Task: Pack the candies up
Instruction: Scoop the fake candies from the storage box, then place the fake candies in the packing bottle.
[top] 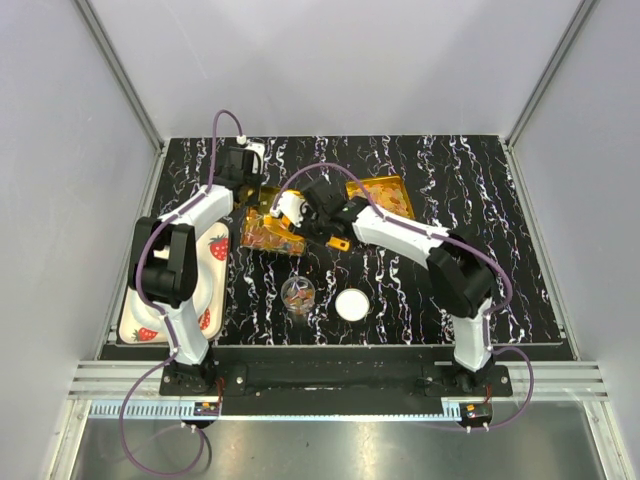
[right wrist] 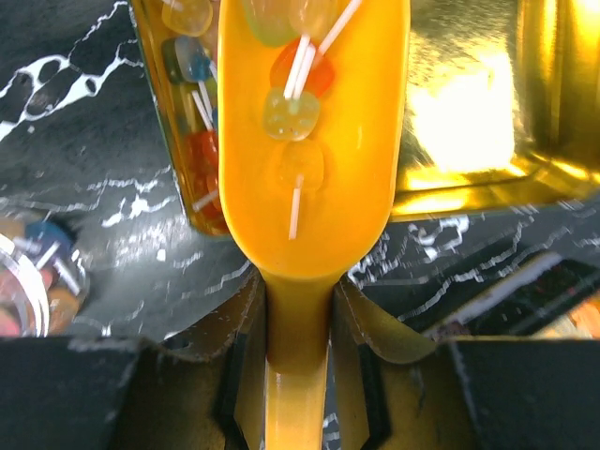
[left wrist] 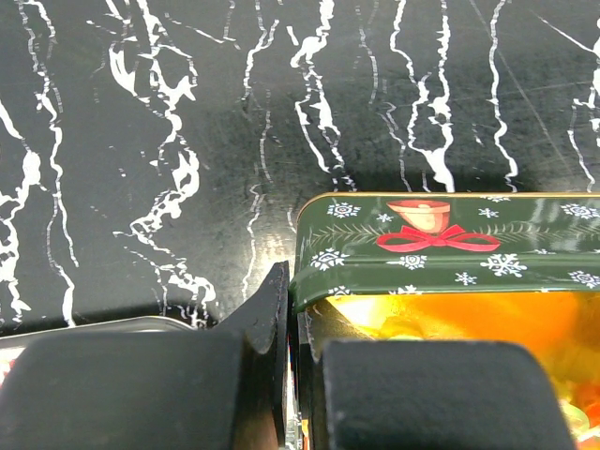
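Overhead, I see bright, even light; the pale walls (top: 60, 150) wash out and the arms (top: 190, 225) cast only soft shadows on the dark marbled surface (top: 500, 250). On my right wrist feed, glare burns out the gold tin (right wrist: 469, 112) and the scoop (right wrist: 361, 187) looks soft. Left wrist: the left claw (left wrist: 292, 314) is a blurred black mass, the green tin (left wrist: 441, 248) sharper.

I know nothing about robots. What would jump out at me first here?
The bright orange scoop, carrying a few candies, stands out first; the right gripper holds its handle mid-table. Beside it sits a shiny gold tin, and the left gripper pinches the wall of a green tin with a red bow.
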Tool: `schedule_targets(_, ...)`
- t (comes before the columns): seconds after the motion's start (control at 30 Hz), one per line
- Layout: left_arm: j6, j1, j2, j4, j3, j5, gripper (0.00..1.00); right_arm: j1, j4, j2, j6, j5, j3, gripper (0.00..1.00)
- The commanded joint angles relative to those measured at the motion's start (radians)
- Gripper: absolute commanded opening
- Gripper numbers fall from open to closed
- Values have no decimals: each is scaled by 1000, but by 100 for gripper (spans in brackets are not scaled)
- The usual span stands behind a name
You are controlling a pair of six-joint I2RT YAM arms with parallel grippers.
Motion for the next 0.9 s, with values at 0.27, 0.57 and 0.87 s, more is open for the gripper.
schedule_targets(0.27,24,-2,7,25,38,-9,0,-30,-139,-306,-64,-89,-128,0)
schedule_targets(0.57,26,-2,29,8,52,2,0,-25,-348,-469,-167,-69,-176,0)
schedule_targets(0.87,24,-2,47,2,63,6,0,71,-402,-504,-239,104,-223,0)
